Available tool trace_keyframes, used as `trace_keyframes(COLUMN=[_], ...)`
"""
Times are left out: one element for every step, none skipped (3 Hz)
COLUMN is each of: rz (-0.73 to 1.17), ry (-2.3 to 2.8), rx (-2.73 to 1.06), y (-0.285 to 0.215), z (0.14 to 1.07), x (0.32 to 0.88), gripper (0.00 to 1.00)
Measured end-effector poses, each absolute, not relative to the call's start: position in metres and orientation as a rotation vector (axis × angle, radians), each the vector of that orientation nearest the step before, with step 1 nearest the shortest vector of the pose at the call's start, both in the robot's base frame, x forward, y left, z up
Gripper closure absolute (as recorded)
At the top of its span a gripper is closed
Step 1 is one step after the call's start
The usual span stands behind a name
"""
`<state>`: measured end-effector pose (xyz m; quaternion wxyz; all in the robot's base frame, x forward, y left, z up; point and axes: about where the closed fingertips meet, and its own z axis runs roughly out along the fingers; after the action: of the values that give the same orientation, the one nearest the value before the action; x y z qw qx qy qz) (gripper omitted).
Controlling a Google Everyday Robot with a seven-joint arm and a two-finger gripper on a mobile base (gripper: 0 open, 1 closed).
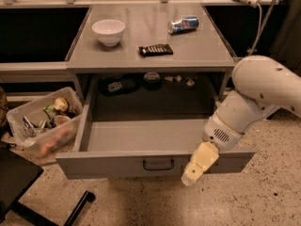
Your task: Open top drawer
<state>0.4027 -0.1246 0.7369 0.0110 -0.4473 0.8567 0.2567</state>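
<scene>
Camera view: locate the top drawer (141, 136) pulled well out beneath the tabletop (207, 53), its grey tray exposed. The gripper (196, 166) hangs in front of the drawer front, right of the black bar handle (158, 164) and clear of it; whether it is open or closed cannot be told. Note the white arm (256, 91) crossing the drawer's right corner. On the tabletop stand a white bowl (108, 31), a tipped can (183, 24) with unreadable print and a flat black item (155, 50). A clear bin (33, 109) of clutter sits left of the drawer
</scene>
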Motion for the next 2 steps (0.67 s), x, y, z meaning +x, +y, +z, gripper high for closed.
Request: trace_keyframes(rz=[0.809,0.776], ry=[2.724,2.689], rx=[-1.359,-1.41], y=[-0.1367,-0.1283], z=[0.7424,0.7405], x=[0.3979,0.4021], gripper=[0.0,0.0])
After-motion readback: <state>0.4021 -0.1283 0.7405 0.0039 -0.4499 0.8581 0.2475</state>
